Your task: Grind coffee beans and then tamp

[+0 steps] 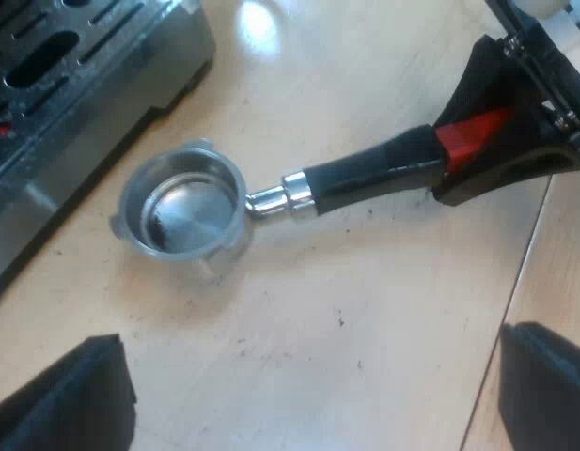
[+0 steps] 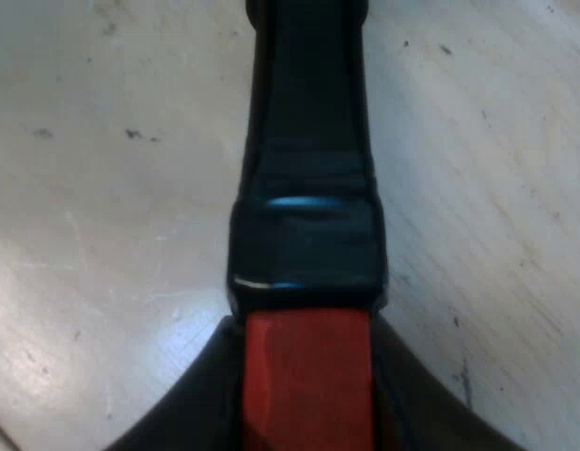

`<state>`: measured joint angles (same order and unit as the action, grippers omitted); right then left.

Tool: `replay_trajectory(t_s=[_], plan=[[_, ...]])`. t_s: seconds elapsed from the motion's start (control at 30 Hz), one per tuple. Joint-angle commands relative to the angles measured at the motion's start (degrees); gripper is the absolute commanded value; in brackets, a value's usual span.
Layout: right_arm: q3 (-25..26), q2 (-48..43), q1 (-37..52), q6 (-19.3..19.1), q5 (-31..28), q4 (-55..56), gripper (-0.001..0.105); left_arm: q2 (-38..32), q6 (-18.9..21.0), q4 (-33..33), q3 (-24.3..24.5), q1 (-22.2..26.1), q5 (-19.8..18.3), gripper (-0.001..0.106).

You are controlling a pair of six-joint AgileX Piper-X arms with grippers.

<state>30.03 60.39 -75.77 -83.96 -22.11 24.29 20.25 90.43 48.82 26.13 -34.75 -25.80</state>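
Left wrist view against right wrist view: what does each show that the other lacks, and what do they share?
Left wrist view adds: the holder with its round metal basket close to the espresso machine, the left gripper with its jaws open over the table, and the right gripper at the handle's far end. Right wrist view adds: a close look at the right gripper's jaws flanking the red end on both sides. Shared: the dark handle, its red end and the pale wooden table.
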Motion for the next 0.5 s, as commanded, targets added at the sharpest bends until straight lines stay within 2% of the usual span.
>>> replay_trajectory(t_s=[0.03, 0.13, 0.17, 0.3, 0.5], plan=[[0.39, 0.57, 1.64, -0.30, 0.88, -2.69, 0.000, 3.22, 0.13, -2.61, 0.09, -0.40, -0.65, 0.081], [0.39, 0.72, 1.84, -0.30, 1.23, -2.70, 0.000, 6.74, 0.13, -5.58, 0.09, -0.40, -0.65, 0.081], [0.39, 2.17, 3.84, -0.30, 4.75, -3.52, 0.000, 7.91, 0.13, -6.99, 0.09, -0.40, -0.65, 0.081], [0.39, 5.61, 5.57, -2.65, 5.69, -7.39, 0.000, 10.65, 0.13, -10.21, 0.09, -0.40, -0.65, 0.081], [0.39, 7.85, 5.57, -3.36, 5.69, -7.74, 0.000, 12.71, 0.13, -9.79, 0.09, -0.40, -1.68, 0.081]])
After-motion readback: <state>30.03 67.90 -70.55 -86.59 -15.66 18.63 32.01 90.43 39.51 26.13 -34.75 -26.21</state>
